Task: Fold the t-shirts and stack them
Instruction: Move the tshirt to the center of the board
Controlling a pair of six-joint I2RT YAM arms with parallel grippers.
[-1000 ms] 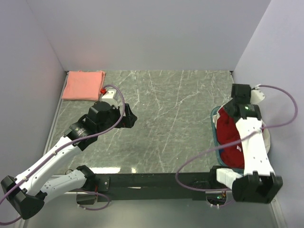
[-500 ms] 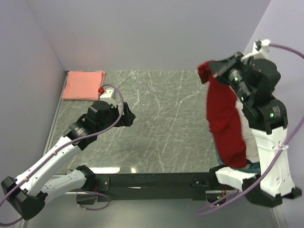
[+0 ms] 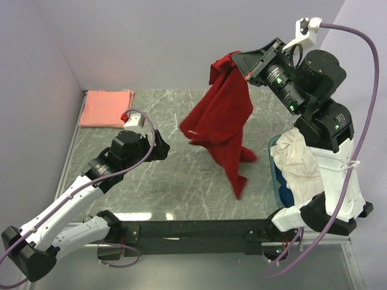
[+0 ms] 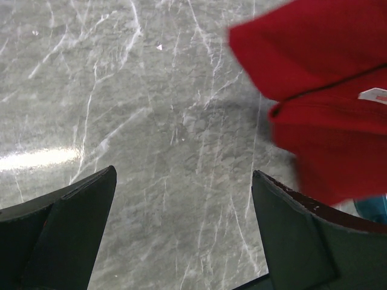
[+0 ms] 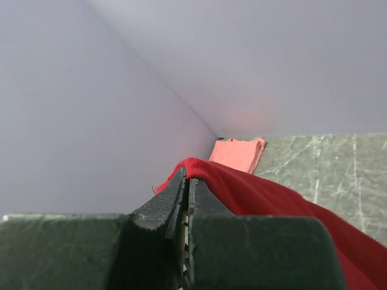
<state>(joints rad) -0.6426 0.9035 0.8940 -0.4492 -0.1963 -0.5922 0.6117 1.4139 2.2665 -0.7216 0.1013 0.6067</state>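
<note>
My right gripper (image 3: 242, 64) is shut on the deep red t-shirt (image 3: 221, 121) and holds it high in the air, the cloth hanging loose over the middle of the table. In the right wrist view the shut gripper (image 5: 186, 176) pinches an edge of the red t-shirt (image 5: 260, 196). The salmon-pink t-shirt (image 3: 107, 108) lies folded flat at the far left corner; it also shows in the right wrist view (image 5: 237, 154). My left gripper (image 3: 167, 148) is open and empty, low over the bare table left of the hanging shirt. The left wrist view shows the red t-shirt (image 4: 326, 90) at the upper right.
A teal basket (image 3: 276, 181) at the right edge holds a crumpled cream-white cloth (image 3: 297, 162). Grey walls close in the table's left, back and right. The marble table (image 3: 199, 181) runs to a black front rail.
My right arm lifted the red t-shirt out of the basket and swung it up and left over the table. The white cloth in the basket is now uncovered. My left arm barely moved.
</note>
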